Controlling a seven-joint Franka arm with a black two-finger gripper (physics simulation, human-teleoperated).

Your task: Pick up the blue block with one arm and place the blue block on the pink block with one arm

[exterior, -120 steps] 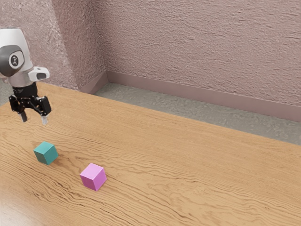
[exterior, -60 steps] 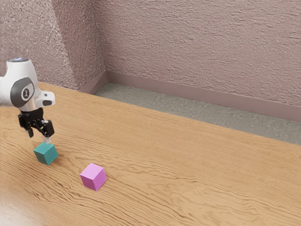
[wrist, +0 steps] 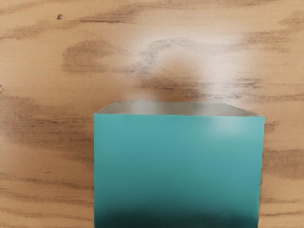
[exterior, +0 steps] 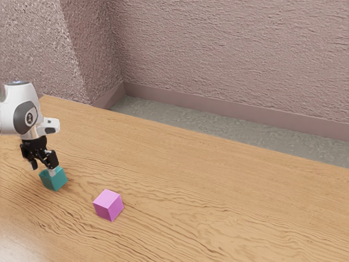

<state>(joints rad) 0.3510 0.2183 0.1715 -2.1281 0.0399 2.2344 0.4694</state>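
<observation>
The exterior view shows the end effector [exterior: 46, 169] released, fingers spread, with the blue block near it on the counter [exterior: 218, 191]. The wrist view shows the blue block [wrist: 178, 166] resting on the counter directly beneath the end effector.

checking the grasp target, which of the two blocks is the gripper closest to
The teal-blue block, at the exterior view's left: the gripper hangs right at its top. The pink block lies apart, further right.
</observation>
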